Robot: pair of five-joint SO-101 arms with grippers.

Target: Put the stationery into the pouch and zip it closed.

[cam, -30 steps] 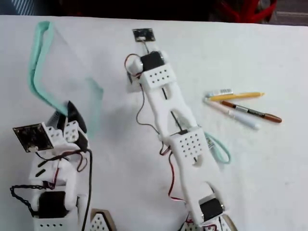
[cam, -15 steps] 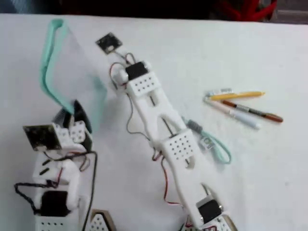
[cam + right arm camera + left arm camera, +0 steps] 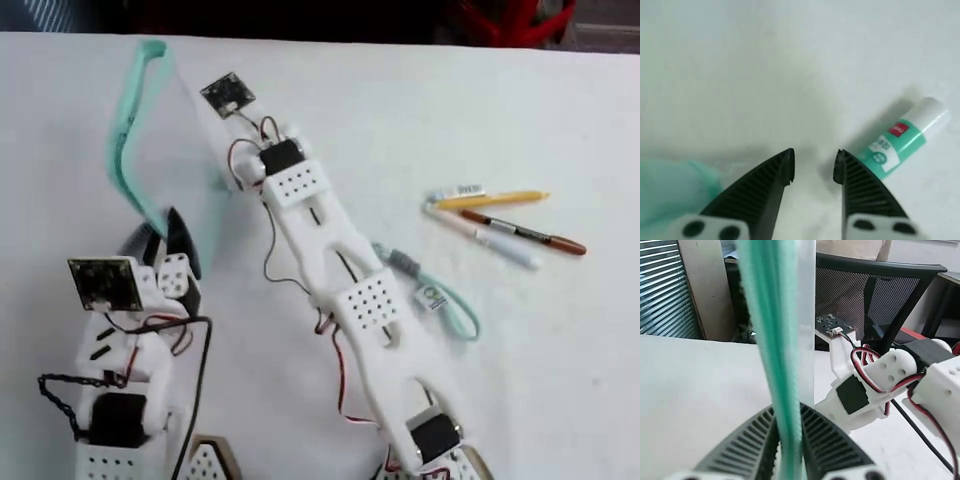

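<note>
One clear pouch (image 3: 118, 155) with a teal zip edge is held up off the worktop (image 3: 560, 120) at about 10 o'clock in the high view; the left gripper (image 3: 176, 240) has one end of the teal band pinched between tightly closed ribbed jaws; the film looks thin, light and floppy, so it will likely sag unless held by that stiffer seam, and the mouth will want spreading before anything slides in; a glue stick (image 3: 900, 142), small, rigid and apt to roll, lies just beside the right gripper (image 3: 813, 160), which hangs low over the worktop, jaws a narrow gap apart with nothing between them; across the barrel seems the place to take it; well apart, at 3 o'clock, three pens (image 3: 520, 232) lie bunched, slim, hard and probably slippery, best taken mid-barrel; a teal loop (image 3: 458, 315) lies at 5 o'clock beside the right arm.
</note>
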